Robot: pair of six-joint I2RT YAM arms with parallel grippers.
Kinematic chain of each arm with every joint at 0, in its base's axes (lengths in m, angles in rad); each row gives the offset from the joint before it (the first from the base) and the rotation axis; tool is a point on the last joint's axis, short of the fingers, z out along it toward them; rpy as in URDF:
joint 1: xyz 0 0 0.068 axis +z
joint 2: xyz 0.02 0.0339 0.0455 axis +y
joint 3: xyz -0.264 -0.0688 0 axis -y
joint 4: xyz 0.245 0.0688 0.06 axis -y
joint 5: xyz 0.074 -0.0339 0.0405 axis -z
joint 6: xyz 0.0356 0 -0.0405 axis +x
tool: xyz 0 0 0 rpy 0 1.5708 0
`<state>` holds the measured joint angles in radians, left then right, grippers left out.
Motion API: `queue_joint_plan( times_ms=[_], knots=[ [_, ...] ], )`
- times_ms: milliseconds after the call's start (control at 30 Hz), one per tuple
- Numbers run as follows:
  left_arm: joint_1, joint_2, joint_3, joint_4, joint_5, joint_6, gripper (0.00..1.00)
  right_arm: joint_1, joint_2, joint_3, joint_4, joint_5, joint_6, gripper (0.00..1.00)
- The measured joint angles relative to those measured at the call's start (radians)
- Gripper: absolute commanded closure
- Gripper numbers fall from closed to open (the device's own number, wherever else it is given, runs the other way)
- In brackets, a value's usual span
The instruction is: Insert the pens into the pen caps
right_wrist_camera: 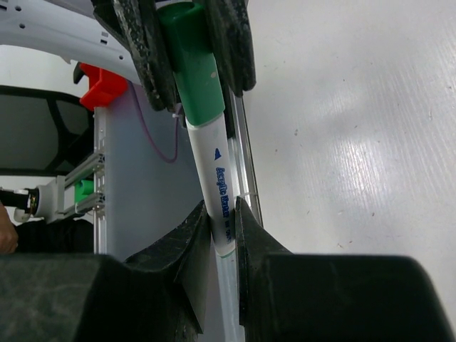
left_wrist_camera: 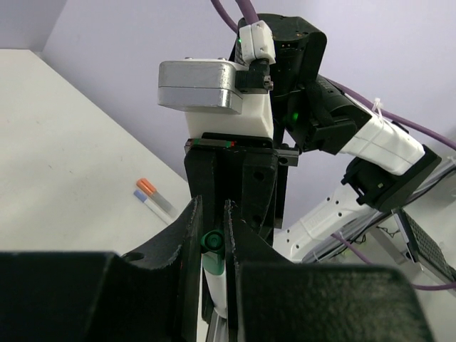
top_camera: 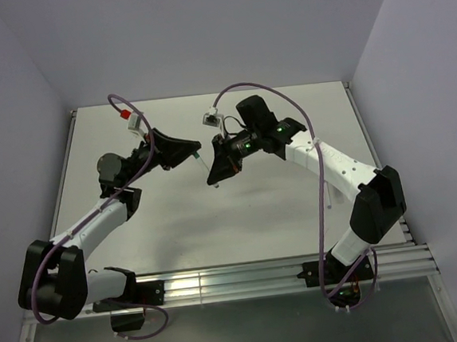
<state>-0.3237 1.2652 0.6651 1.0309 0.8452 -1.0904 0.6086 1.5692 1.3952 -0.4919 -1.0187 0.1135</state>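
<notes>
Misalignment is our worry: right pincer (right_wrist_camera: 222, 217) pinches the white pen (right_wrist_camera: 216, 167) low on its blue-printed barrel, so an off-axis shove could slide it through that grip or cock it sideways. Further out, the glossy dark green cap (right_wrist_camera: 191, 50) covers the pen's tip, clamped in our left pincer (right_wrist_camera: 199, 89), all raised above the tabletop (right_wrist_camera: 356, 142). Fully seated? We cannot tell. Beyond, two spare pens (left_wrist_camera: 157, 201) lie flat.

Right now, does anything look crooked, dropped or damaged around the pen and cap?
Nothing stands out. The green cap in the left gripper sits in line on the white pen held by the right gripper, with no visible bend or crack. Two other pens lie side by side on the table, close to the right arm.
</notes>
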Motion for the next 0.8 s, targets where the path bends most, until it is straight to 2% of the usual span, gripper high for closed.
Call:
queue_joint_plan(
  times_ms=[267,533,800],
  knots=[
    [-0.014,-0.026,-0.056,-0.008,-0.073,0.005,1.00,0.000,0.031,0.015,-0.031,-0.005,-0.013,1.00],
    [-0.021,-0.068,-0.034,-0.145,-0.056,0.116,1.00,0.000,0.040,0.028,-0.073,-0.001,-0.048,1.00],
    [-0.025,-0.077,-0.090,-0.055,-0.064,0.075,1.00,0.000,0.040,0.040,-0.121,0.014,-0.083,1.00]
  ],
)
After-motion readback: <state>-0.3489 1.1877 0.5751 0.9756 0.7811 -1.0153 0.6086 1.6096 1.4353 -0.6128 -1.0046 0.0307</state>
